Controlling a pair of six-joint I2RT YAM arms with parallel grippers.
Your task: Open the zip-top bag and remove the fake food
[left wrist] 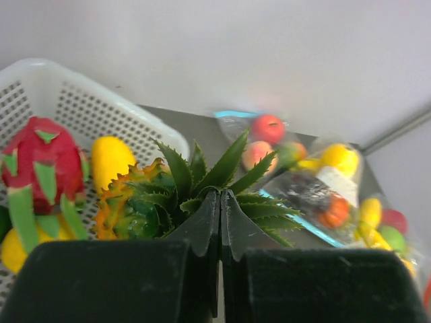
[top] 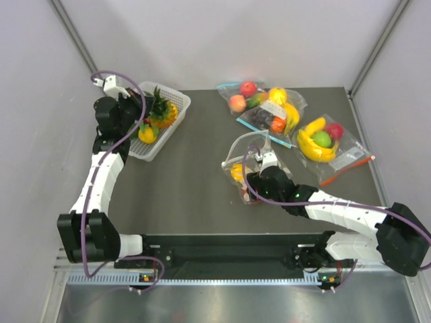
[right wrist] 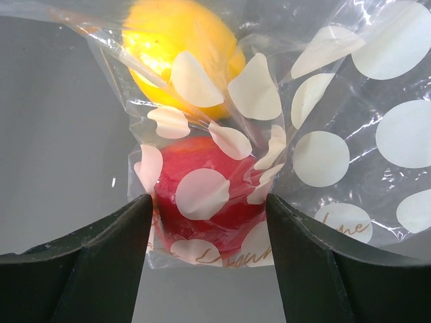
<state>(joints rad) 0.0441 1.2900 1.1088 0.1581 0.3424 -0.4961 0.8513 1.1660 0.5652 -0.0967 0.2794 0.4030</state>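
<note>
The zip-top bag (top: 246,160), clear with white dots (right wrist: 337,155), lies mid-table. A yellow-orange fruit (right wrist: 182,40) and a red piece (right wrist: 232,171) of the fake food are inside it. My right gripper (right wrist: 207,198) straddles the bag's end, its two fingers pressed against the plastic either side of the red piece; in the top view it (top: 250,183) sits at the bag's near end. The pineapple (top: 163,113) is over the white basket (top: 176,97). My left gripper (left wrist: 220,192) is shut in the middle of its green crown, leaves spreading around the tips above the orange body (left wrist: 128,208).
The basket (left wrist: 81,74) holds a pink dragon fruit (left wrist: 40,161) and a yellow fruit (left wrist: 111,158). At the back right lie a blue-zip bag of fruit (top: 266,108) and a red-zip bag with bananas (top: 326,145). Grey walls close in the sides and back.
</note>
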